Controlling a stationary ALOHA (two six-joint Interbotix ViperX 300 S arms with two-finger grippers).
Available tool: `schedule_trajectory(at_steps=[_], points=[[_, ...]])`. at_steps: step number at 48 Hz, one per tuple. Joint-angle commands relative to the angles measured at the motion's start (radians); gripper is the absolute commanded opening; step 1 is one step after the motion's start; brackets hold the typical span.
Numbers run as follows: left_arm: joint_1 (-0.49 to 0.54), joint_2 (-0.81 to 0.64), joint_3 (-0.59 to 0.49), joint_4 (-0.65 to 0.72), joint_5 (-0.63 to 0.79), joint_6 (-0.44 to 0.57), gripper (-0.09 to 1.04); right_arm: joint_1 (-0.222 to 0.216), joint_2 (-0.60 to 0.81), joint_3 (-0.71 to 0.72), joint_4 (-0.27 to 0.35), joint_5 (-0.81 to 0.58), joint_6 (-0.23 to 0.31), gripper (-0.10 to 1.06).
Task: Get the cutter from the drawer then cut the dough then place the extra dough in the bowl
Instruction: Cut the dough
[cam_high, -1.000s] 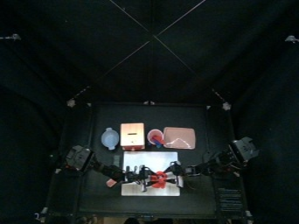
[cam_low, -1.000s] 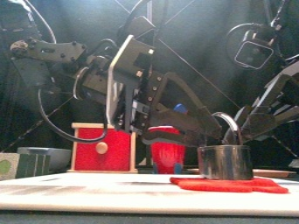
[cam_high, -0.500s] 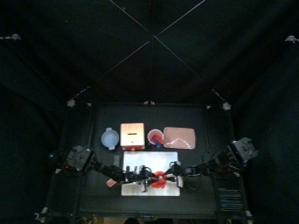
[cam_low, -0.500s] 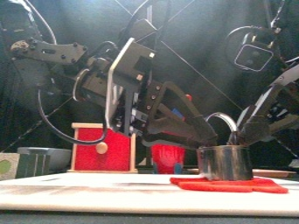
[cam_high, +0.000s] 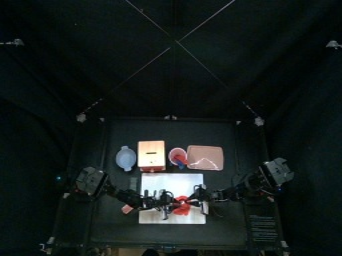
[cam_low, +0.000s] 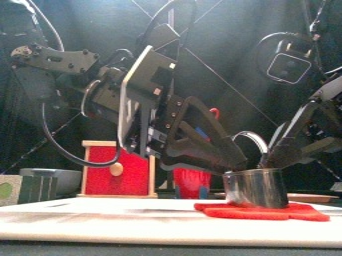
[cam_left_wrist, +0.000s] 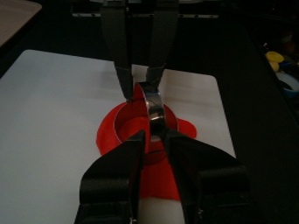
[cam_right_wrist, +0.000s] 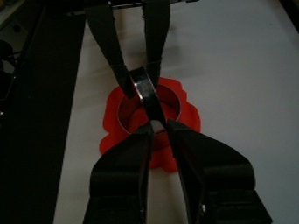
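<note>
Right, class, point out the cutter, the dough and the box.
cutter (cam_low: 257, 188), front view, metal side wall
dough (cam_low: 261, 212), front view, front edge
box (cam_low: 134, 181), front view, red drawer front

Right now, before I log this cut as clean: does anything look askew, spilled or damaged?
Nothing spilled or damaged. The cutter stands on the red dough, with the left gripper and right gripper pinching its arched handle from opposite sides. Only the dough's edge looks odd: lobed and ragged, not round.

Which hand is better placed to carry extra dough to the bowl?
Left hand, probably: it and the right hand meet at the cutter on the dough, but the bowl sits back-left.
</note>
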Motion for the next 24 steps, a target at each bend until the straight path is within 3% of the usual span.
schedule_trajectory(at_steps=[1,24], points=[[0.003,-0.003,-0.014,-0.002,-0.002,0.002,0.65,0.006,-0.006,-0.014,-0.002,0.018,0.002,0.59],[0.005,0.023,-0.018,-0.015,0.048,0.002,0.65,0.005,0.015,-0.021,0.003,0.041,0.002,0.59]])
